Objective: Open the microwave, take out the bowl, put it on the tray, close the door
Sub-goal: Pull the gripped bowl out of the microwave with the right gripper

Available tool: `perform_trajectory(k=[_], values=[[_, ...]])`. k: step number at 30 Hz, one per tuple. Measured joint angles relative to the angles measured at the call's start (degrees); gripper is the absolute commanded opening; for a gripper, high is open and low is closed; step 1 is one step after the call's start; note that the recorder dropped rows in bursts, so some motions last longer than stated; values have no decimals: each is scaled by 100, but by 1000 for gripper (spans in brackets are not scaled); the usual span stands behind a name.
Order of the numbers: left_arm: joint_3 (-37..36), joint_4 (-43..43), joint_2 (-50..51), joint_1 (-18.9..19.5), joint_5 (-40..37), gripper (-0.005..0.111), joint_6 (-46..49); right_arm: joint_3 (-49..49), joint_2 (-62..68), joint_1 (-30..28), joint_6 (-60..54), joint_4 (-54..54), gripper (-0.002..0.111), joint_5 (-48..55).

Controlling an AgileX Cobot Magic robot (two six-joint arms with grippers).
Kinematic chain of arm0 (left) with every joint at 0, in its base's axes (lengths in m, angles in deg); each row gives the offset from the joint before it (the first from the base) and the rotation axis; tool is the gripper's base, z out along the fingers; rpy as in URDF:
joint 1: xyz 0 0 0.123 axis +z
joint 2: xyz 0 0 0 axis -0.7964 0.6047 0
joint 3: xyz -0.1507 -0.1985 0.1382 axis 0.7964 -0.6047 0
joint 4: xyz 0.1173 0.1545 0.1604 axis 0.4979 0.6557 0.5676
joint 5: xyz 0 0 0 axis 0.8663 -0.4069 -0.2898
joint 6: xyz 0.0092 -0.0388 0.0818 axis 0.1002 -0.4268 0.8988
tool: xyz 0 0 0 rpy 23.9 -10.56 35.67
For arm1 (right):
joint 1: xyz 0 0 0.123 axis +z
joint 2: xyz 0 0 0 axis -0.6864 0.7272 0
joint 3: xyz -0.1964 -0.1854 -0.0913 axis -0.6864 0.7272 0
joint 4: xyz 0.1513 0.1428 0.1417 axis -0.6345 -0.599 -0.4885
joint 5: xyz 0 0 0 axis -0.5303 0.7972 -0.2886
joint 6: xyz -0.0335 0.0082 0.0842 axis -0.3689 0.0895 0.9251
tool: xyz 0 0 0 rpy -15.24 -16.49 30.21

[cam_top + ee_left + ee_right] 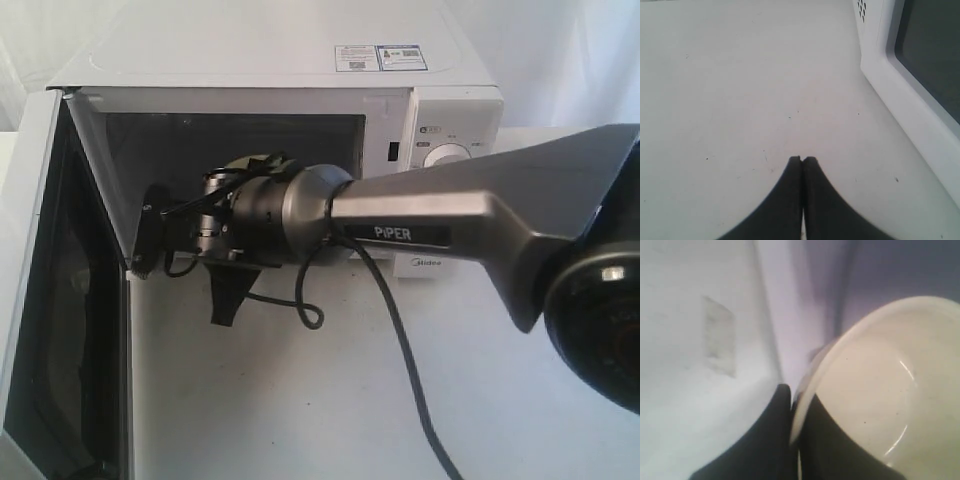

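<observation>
The white microwave (300,60) stands at the back with its door (30,250) swung wide open to the left, dark inner face showing. My right arm reaches across in front of the dark cavity, and its gripper (150,235) is near the cavity's left wall. In the right wrist view that gripper (795,395) is shut on the rim of the cream-yellow bowl (880,395), which tilts toward the camera. In the exterior view the arm hides the bowl. My left gripper (802,159) is shut and empty, well above the white table beside the door's outer face (920,75).
A black cable (400,340) hangs from the right arm across the table in front of the microwave. The control panel with a round dial (450,155) lies just behind the arm. No tray shows in any view.
</observation>
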Motion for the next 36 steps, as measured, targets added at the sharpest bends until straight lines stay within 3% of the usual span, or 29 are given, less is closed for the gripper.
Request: perform_trajectory(k=[7, 10, 15, 22, 29, 36], values=[[0, 0, 0, 0, 0, 0, 0, 488, -1083, 238, 913, -844, 0, 847], [0, 0, 0, 0, 0, 0, 0, 1366, -2068, 273, 985, -1762, 0, 859], [0, 0, 0, 0, 0, 0, 0, 2617, -3075, 432, 1217, -2156, 0, 859], [0, 0, 0, 0, 0, 0, 0, 3975, -3695, 458, 2095, -2017, 0, 942], [0, 0, 0, 0, 0, 0, 0, 4654, -3715, 458, 3064, -1226, 0, 878], [0, 0, 0, 0, 0, 0, 0, 5022, -3715, 458, 3319, -1332, 0, 380]])
